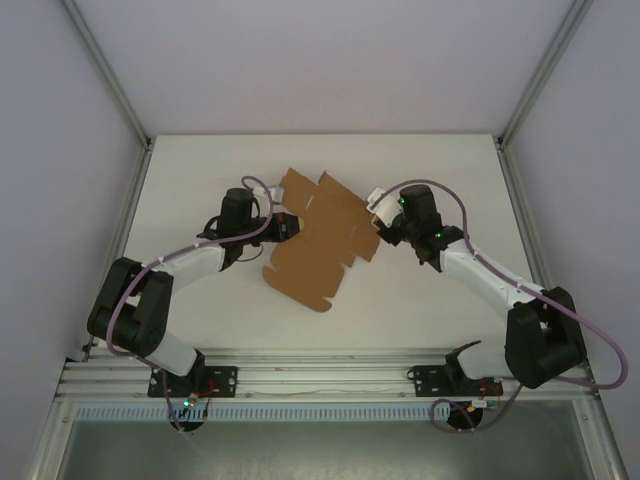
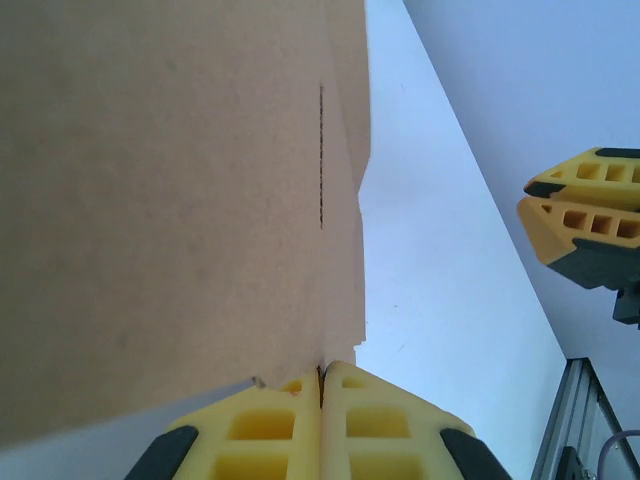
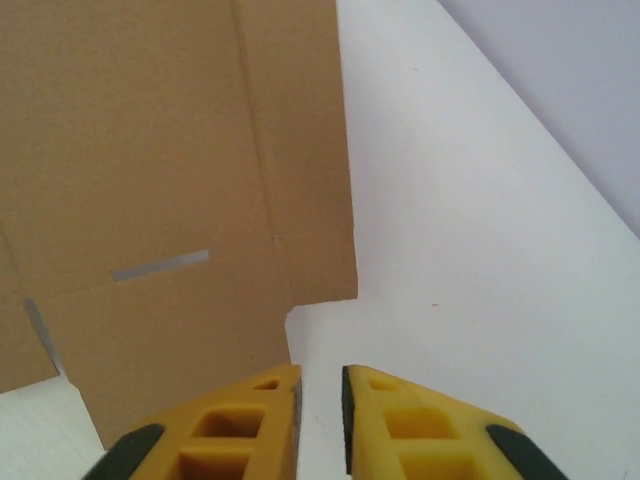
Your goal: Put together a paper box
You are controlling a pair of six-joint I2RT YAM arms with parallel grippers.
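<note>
White desk (image 1: 430, 170), pale walls (image 1: 50, 150) all round, alu posts (image 1: 110, 75) in the corners. Going L to R: left arm (image 1: 185, 265) comes up from its base at the near edge, elbow kicked out to the left, forearm slanting up and right toward mid-desk. Left pincer (image 2: 322, 372) is clamped on the left edge of the paper box (image 1: 320, 245), yellow fingers (image 2: 270, 430) pressed tight w/ just the thin card between them.

Box is 1 flat die-cut sheet, plain brown kraft, flaps and tabs spread out, sitting diagonally approx mid-desk between the 2 pincers. From the left wrist cam the card looks tipped up on that side, tho can't say for sure. 2 cut slits show from the right wrist cam.

Right arm (image 1: 480, 275) mirrors the left: elbow out right, forearm slanting up-left. Right pincer (image 3: 320, 385) sits just beside the sheet's right edge, jaws a narrow crack apart, gripping nothing, bare desk under the gap.

Count: 2 arms, 2 pincers, 1 sheet.
</note>
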